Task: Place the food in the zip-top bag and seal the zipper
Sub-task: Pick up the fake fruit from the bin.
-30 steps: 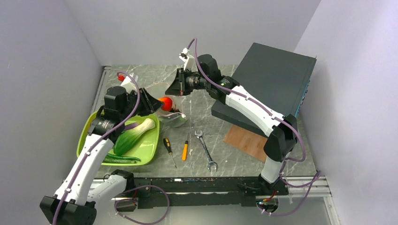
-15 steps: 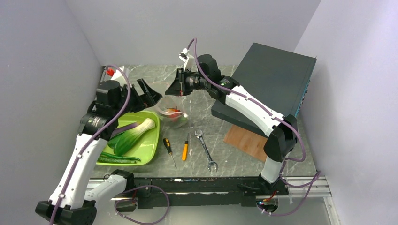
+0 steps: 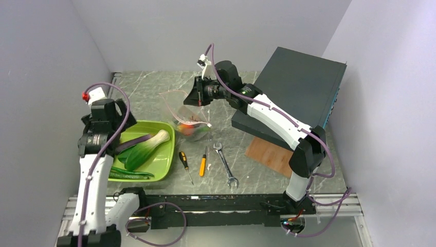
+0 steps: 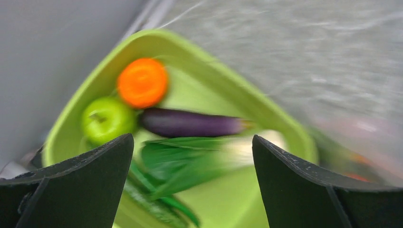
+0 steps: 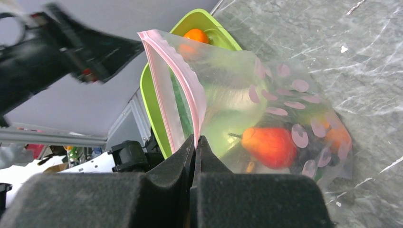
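The clear zip-top bag (image 3: 187,110) hangs from my right gripper (image 3: 198,96), which is shut on the pink zipper (image 5: 176,80) at the mouth edge. Its lower end rests on the table with a red piece (image 5: 268,145) and an orange piece (image 5: 337,137) of food inside. The mouth gapes toward the left. My left gripper (image 4: 192,138) is open and holds nothing above the lime-green tray (image 4: 266,107). In the tray lie an orange ball (image 4: 142,81), a green apple (image 4: 107,118), a purple eggplant (image 4: 190,122) and a leafy green (image 4: 190,161).
Two screwdrivers (image 3: 184,162) (image 3: 203,163) and a wrench (image 3: 225,163) lie in front of the bag. A dark box (image 3: 298,87) stands tilted at the right with a wooden board (image 3: 270,154) before it. Walls close in the left, back and right.
My left gripper opened, let the red-orange food go into the bag, and drew back left over the tray. The bag has sagged lower with the food. My right gripper has held still.
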You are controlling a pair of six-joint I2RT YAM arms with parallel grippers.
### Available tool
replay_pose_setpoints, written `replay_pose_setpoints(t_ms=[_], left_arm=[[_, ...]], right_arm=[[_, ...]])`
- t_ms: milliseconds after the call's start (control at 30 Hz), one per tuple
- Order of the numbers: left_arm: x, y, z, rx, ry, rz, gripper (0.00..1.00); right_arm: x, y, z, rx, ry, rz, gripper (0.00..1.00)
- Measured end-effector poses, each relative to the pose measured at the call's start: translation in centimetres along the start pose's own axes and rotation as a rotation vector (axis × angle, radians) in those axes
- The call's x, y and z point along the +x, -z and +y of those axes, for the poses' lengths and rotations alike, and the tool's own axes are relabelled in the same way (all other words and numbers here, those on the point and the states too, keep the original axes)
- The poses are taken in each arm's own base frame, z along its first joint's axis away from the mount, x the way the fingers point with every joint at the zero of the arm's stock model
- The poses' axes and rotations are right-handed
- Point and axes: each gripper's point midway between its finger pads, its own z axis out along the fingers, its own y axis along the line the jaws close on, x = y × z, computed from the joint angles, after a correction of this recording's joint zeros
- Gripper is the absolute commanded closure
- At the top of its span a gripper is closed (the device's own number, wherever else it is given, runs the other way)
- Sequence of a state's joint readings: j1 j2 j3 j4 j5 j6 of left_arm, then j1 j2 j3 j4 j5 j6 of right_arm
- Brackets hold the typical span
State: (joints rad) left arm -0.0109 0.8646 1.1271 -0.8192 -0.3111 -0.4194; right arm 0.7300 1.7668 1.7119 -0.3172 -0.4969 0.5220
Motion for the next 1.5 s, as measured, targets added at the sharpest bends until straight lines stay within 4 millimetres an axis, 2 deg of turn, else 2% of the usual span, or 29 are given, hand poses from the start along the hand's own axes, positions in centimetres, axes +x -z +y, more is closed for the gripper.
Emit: replay_pose_setpoints(t_ms=[67, 133, 233, 300, 433, 533, 700, 933, 1000, 1133, 1333, 1400, 1500], left_arm=[[1.9, -2.2, 4.2, -0.182, -0.005, 0.049, 0.0], [4.0, -4.1, 7.4, -0.326, -0.026, 0.119, 0.0], [6.4, -6.1, 9.9, -0.432, -0.047, 0.21, 0.0], [7.2, -7.2, 10.8, -0.467, -0.053, 0.247, 0.0], [8.1, -9.5, 11.8, -0.512, -0.054, 0.303, 0.03], [9.1, -11.2, 12.8, -0.535, -0.043, 0.362, 0.0], [10.6, -12.7, 14.0, -0.537, -0.014, 0.431, 0.0], [9.4, -15.4, 12.8, -0.474, -0.004, 0.436, 0.03], [9.6, -16.5, 12.9, -0.47, -0.011, 0.441, 0.04], [11.4, -17.4, 13.4, -0.472, -0.032, 0.504, 0.02], [12.4, -17.8, 13.9, -0.479, -0.044, 0.545, 0.0], [12.6, -17.9, 14.0, -0.479, -0.046, 0.55, 0.04], [12.9, -18.0, 14.0, -0.475, -0.051, 0.561, 0.16]], right_arm=[[0.1, 0.0, 0.0, 0.002, 0.0, 0.004, 1.0], [0.2, 0.0, -0.1, 0.005, -0.002, 0.008, 1.0], [0.3, 0.2, -0.1, 0.01, -0.005, 0.018, 1.0], [0.2, 0.3, 0.0, 0.012, -0.004, 0.018, 1.0], [-0.1, 0.4, 0.0, 0.022, -0.001, 0.013, 1.0], [-0.2, 0.4, -0.1, 0.029, 0.002, 0.01, 1.0], [0.0, 0.5, -0.2, 0.036, 0.001, 0.014, 1.0], [0.1, 0.3, -0.3, 0.034, -0.002, 0.021, 1.0], [0.1, 0.3, -0.3, 0.036, -0.003, 0.023, 1.0], [0.0, 0.4, -0.2, 0.039, 0.001, 0.026, 1.0], [-0.1, 0.2, -0.4, 0.042, 0.003, 0.027, 1.0], [-0.1, 0.2, -0.4, 0.042, 0.002, 0.028, 1.0], [-0.1, 0.1, -0.4, 0.042, 0.002, 0.027, 1.0]])
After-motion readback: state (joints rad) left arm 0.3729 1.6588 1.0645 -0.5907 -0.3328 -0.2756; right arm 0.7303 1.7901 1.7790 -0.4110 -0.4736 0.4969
